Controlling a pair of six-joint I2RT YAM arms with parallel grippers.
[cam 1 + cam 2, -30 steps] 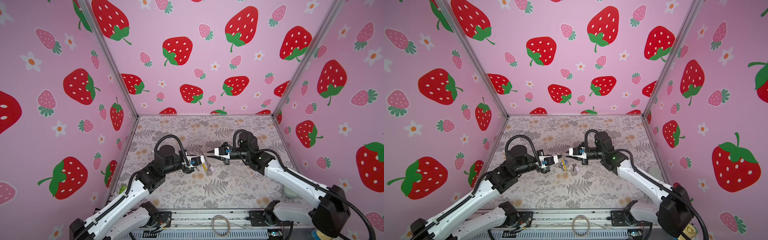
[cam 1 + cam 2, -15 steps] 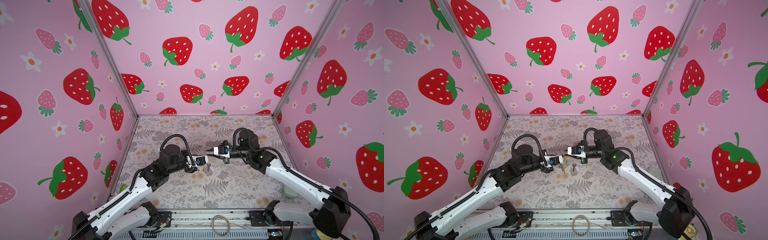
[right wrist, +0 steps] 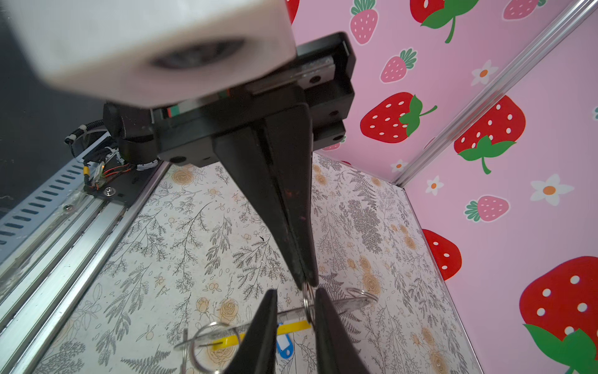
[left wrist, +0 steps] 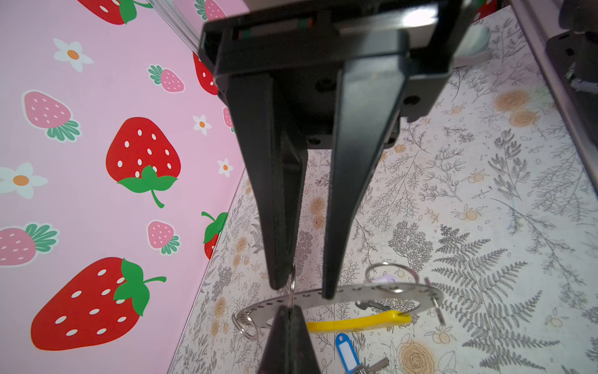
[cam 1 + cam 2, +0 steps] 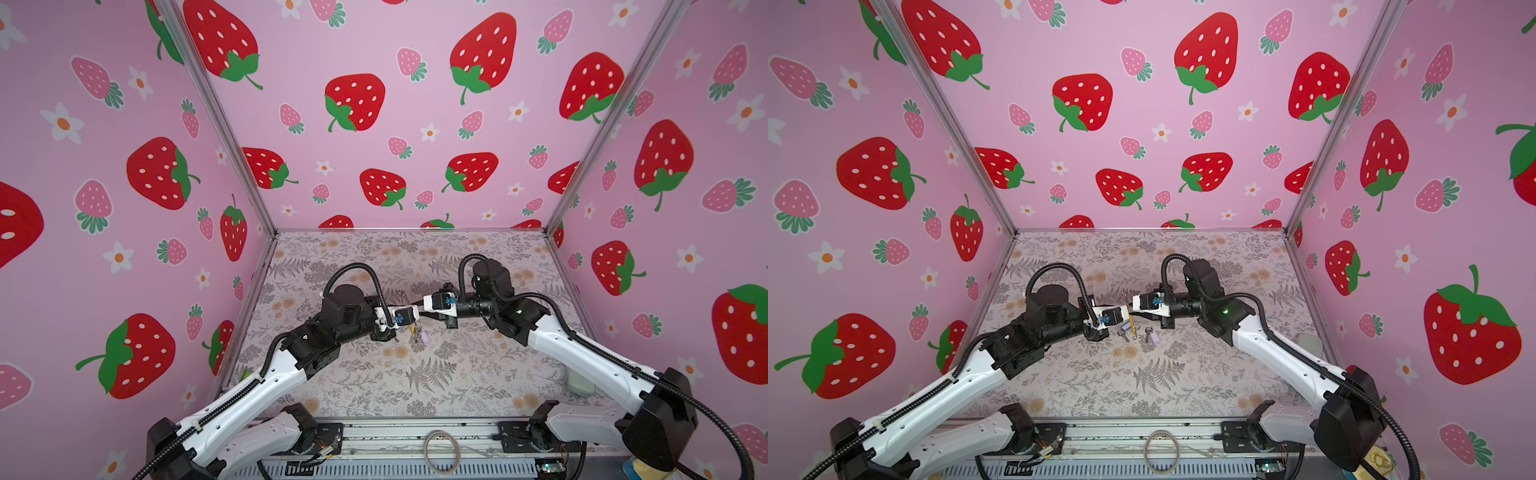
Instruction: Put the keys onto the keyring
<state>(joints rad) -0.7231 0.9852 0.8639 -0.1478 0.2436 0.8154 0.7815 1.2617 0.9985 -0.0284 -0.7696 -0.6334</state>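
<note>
Two keys are seen lying on the floral table (image 5: pixel 1142 395) beneath the grippers. The blue-tagged key (image 4: pixel 345 351) is placed just under the yellow section (image 4: pixel 356 322) of the keyring (image 4: pixel 356 289), and the lilac-tagged key (image 5: pixel 1152 336) is found close beside it. The keyring is held up above the table at the middle of the workspace, where the two arms meet. A small loop (image 3: pixel 307 301) on its perforated grey band is pinched between the pressed-together jaws of the left gripper (image 4: pixel 288 312). The right gripper (image 4: pixel 303 291) is pointed toward the left one, and its jaws are kept spread. The pinched loop is straddled by its fingertips (image 4: pixel 328 293), one of which is seen right at the band's edge, though contact cannot be confirmed. Further loops are seen hanging from the band.
</note>
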